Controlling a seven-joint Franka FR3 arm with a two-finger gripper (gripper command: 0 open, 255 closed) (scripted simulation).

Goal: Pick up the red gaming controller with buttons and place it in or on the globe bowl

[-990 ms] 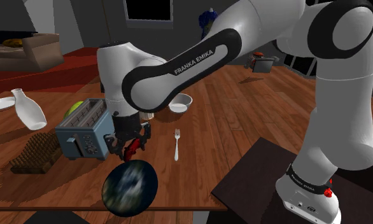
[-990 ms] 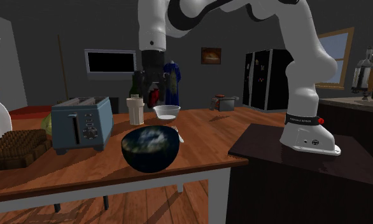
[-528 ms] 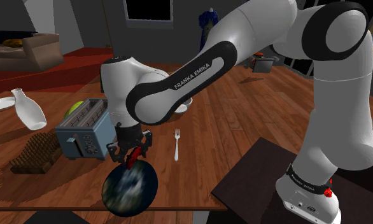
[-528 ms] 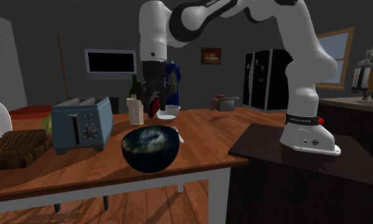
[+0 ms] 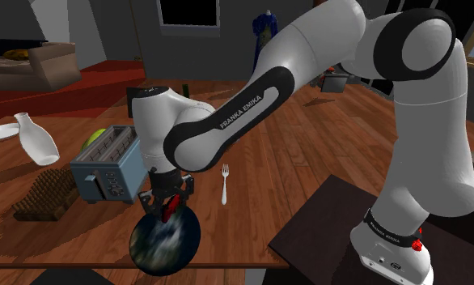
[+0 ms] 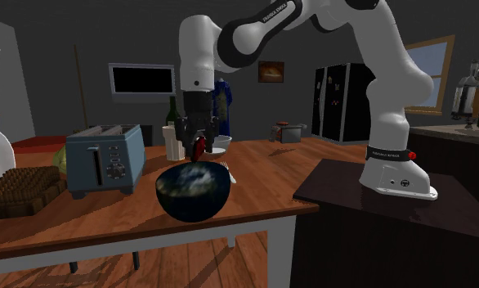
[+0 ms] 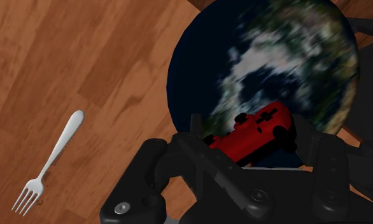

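The red gaming controller (image 7: 255,133) with dark buttons is clasped between my black fingers, and my gripper (image 7: 252,137) is shut on it. It hangs just above the globe bowl (image 7: 268,57), a dark blue bowl printed with clouds and land. In the shoulder view the controller (image 5: 168,206) and gripper (image 5: 167,204) sit right over the bowl (image 5: 164,239) near the table's front edge. The second exterior view has the controller (image 6: 199,150) a short way above the bowl (image 6: 193,191), held by the gripper (image 6: 199,147).
A blue-grey toaster (image 5: 106,166) stands close to the shoulder view's left of the bowl, with a dark spiky block (image 5: 45,197) beyond it. A fork (image 5: 224,183) lies on the wooden table (image 5: 292,154). A white vase (image 5: 36,139) and a small white bowl (image 6: 216,143) stand farther back.
The arm has lowered the controller a little closer to the globe bowl. The grip has stayed shut.
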